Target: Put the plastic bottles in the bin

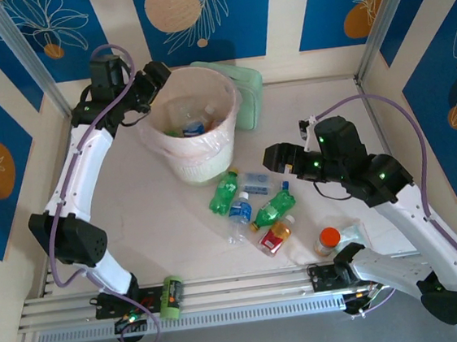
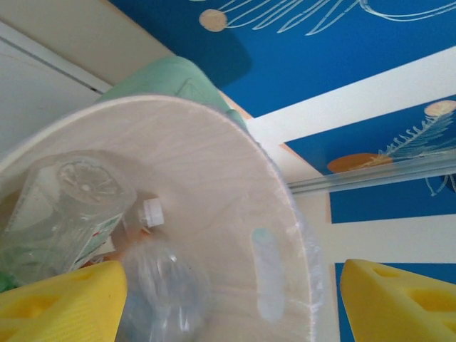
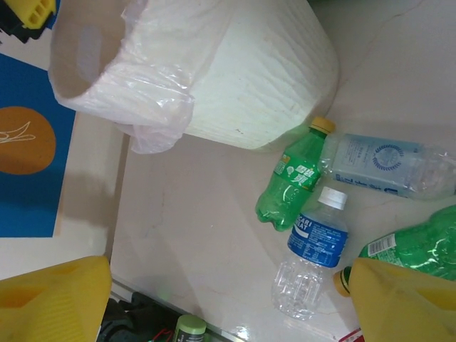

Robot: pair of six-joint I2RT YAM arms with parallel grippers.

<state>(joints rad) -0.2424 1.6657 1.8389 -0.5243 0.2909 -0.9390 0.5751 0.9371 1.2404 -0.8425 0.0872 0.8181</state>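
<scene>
Nearest you on the worktop [image 1: 171, 250], the bottles left to move lie on their sides in a loose cluster. They are a red-yellow bottle [image 1: 276, 235], a blue-label bottle [image 3: 313, 246], a green bottle [image 3: 292, 174] near the bin's foot, a second green bottle [image 1: 275, 208] and a clear bottle [image 3: 385, 164]. Your right gripper [image 3: 229, 285] hovers over this cluster, released, with nothing between its fingers. I judge the step in hand to be the next pick. You would lower it across one body only, and the second green bottle, just by the right finger, looks the handiest. Several of them touch or nearly touch, and being light and round they may roll or nudge a neighbour. Further off, the bin [image 1: 210, 152] stands upright, its bag folded over the rim, with a few bottles [image 2: 71, 214] already lying inside. Your left gripper [image 2: 234, 285] hangs at its mouth, fingers apart and empty, so that arm is free to go for another bottle.
</scene>
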